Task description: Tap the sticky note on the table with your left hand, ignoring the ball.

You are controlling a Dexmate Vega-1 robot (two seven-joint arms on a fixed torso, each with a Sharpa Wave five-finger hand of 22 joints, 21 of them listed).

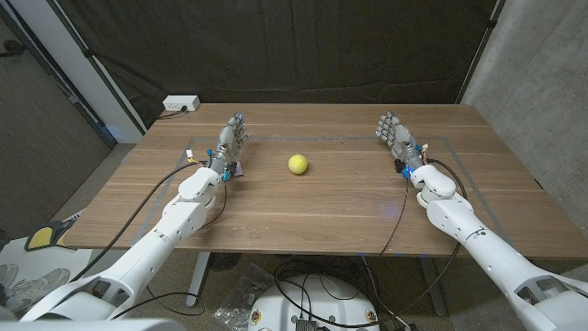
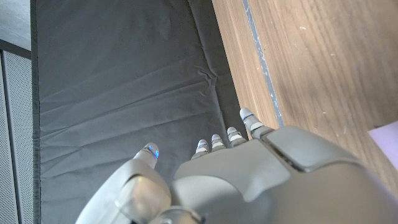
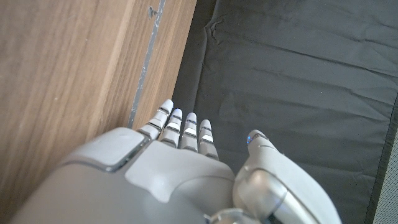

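A small purple sticky note (image 1: 237, 169) lies on the wooden table (image 1: 331, 202), mostly hidden by my left wrist; a pale purple corner of the sticky note (image 2: 389, 140) shows in the left wrist view. My left hand (image 1: 231, 141) stands over the table just beyond the note, fingers apart and empty. Its fingers point toward the dark curtain. The yellow ball (image 1: 297, 164) sits mid-table, to the right of that hand. My right hand (image 1: 397, 136) is held up at the far right, fingers apart, holding nothing; the right hand (image 3: 180, 180) also faces the curtain.
A white power strip (image 1: 181, 104) sits at the table's back left corner. Thin tape lines (image 1: 303, 139) mark a rectangle on the tabletop. A black curtain (image 1: 303, 46) hangs behind the table. Cables (image 1: 175, 175) run along both arms.
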